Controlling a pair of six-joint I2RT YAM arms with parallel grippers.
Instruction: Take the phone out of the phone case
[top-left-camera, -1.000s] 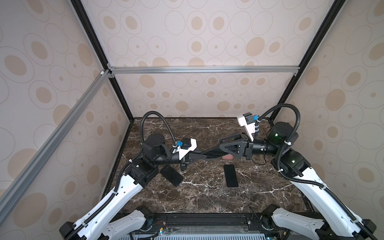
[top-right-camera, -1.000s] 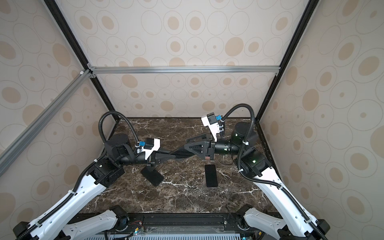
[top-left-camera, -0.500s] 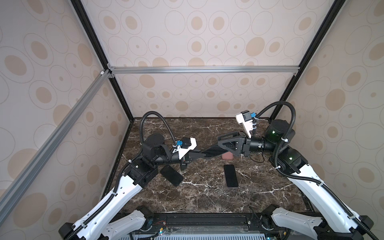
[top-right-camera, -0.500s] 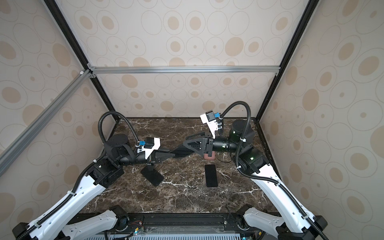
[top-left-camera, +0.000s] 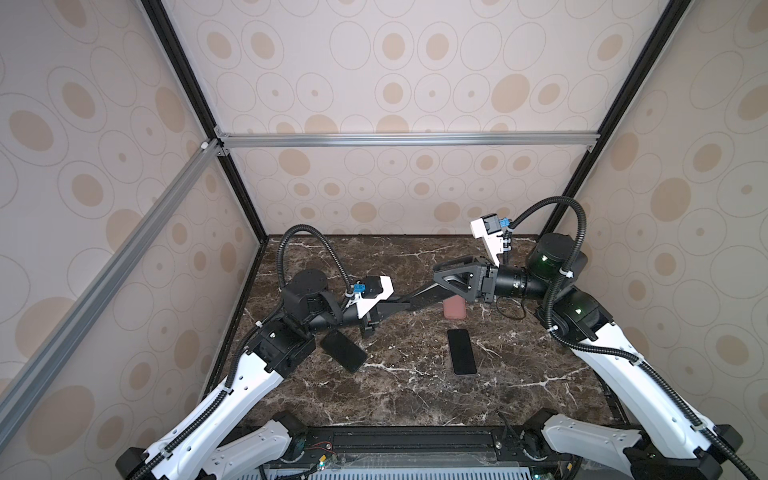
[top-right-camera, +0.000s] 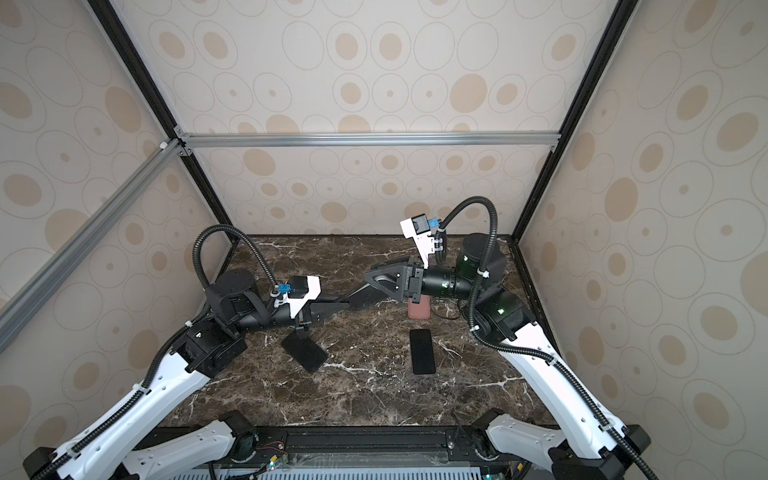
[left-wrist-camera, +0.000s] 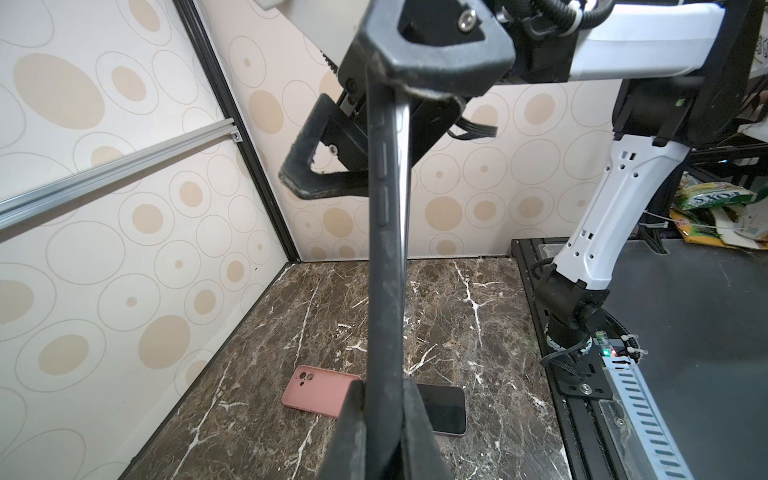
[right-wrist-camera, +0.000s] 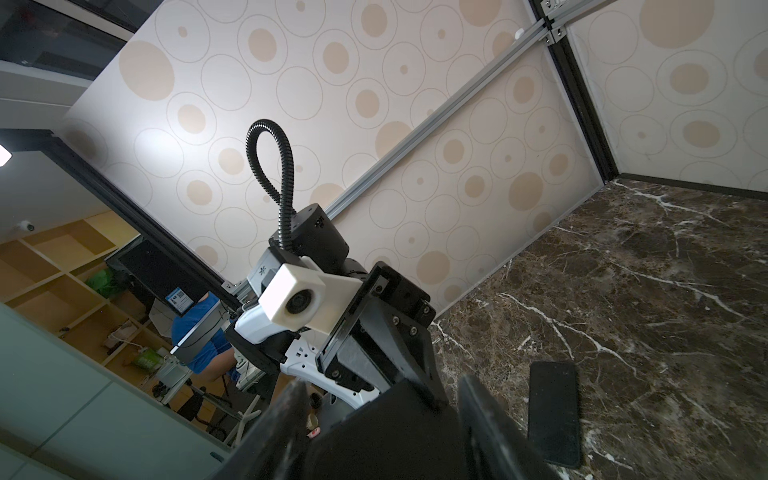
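Soft even light, faint shadows on marble table (top-left-camera: 407, 399), bowed wide-angle edges, left hand (left-wrist-camera: 380, 390) blurred close-up

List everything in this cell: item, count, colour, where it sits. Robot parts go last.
Cased phone: 1, black, edge-on in the air.
Loose phones: 2, black, flat on the table, one at its left side, one near the middle.
Phone case: 1, pink, back up on the table, beyond the middle phone.
Table: 1, dark brown marble, floor of the cell.
Walls: beige with circles, three sides.
Rails: 2, silver, along the walls.
Left gripper: 1, black, shut on the cased phone.
Right gripper: 1, black, at that phone's far end, grip unclear.
Arms: 2, white and black, left and right.
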